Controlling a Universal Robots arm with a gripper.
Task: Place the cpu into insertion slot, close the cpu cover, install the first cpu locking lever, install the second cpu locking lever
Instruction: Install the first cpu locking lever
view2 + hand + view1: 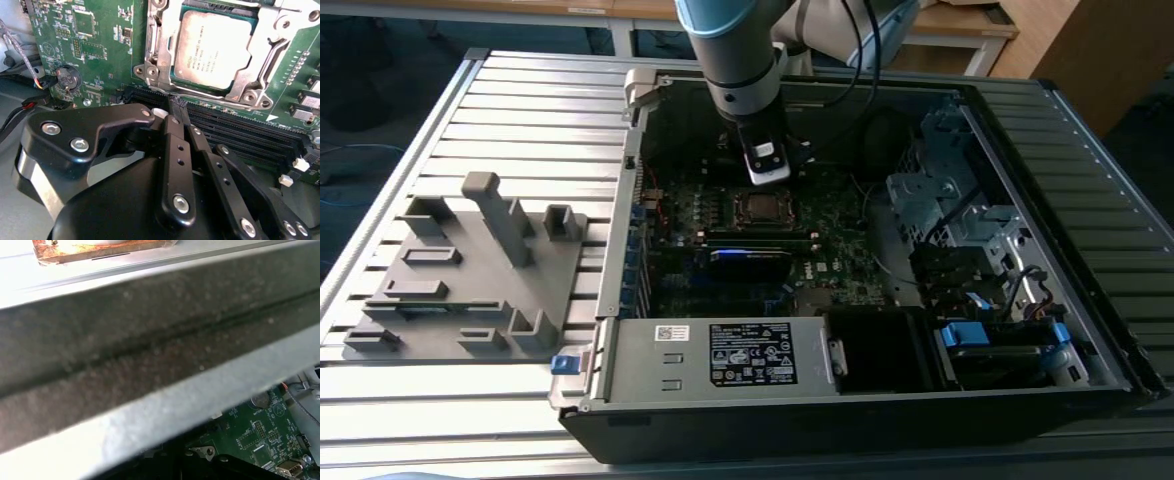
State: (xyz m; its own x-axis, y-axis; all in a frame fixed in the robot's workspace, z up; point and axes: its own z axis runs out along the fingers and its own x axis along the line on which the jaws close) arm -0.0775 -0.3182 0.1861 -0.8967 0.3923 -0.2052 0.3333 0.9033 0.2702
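The cpu [215, 47], a flat square chip with a dull silver top, lies in its socket on the green motherboard; it is also in the exterior view [755, 207]. The cpu cover [159, 47], a shiny silver frame, lies flat around the chip. My gripper [175, 104] has its black fingers pressed together with nothing visible between them. Their tips sit just off the socket's edge, on the side of the black memory slots [235, 125]. In the exterior view the gripper [769, 180] hangs just behind the socket, inside the open computer case. I cannot make out the locking levers' positions.
The open computer case [1067, 390] lies on a slatted metal table, with a power supply [720, 355] at its front and drive cages [947, 210] at the exterior view's right. A grey moulded fixture [467, 270] stands on the exterior view's left. A case rail [150, 355] passes close in the first wrist view.
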